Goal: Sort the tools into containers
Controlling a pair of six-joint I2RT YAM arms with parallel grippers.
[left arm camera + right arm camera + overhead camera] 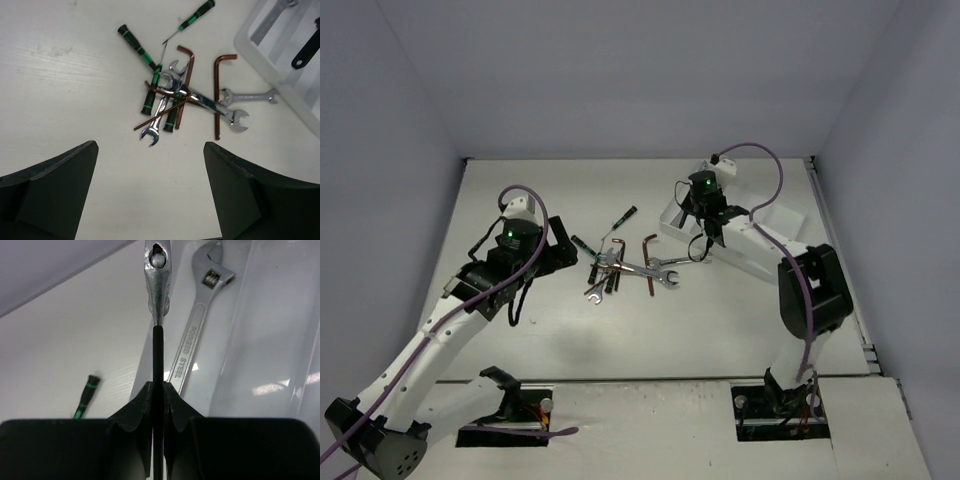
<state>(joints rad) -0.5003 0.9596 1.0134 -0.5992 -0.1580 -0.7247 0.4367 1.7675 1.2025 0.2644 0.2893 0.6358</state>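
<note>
A heap of tools [625, 270] lies mid-table: silver open-end wrenches [157, 117], green-and-black screwdrivers [137, 47] and reddish-brown hex keys [218, 95], crossed over one another. My left gripper [150, 144] hangs open just short of the heap, with nothing between its fingers. My right gripper [159, 387] is shut on the black handle of an adjustable wrench [157, 275], holding it edge-on over the white tray [270, 340]. A silver adjustable wrench [192, 335] lies in one long compartment below it.
The tray [672, 218] sits at the back right, partly hidden by my right arm [800, 280]. One screwdriver [623, 215] lies apart behind the heap. Grey walls close in the table on three sides.
</note>
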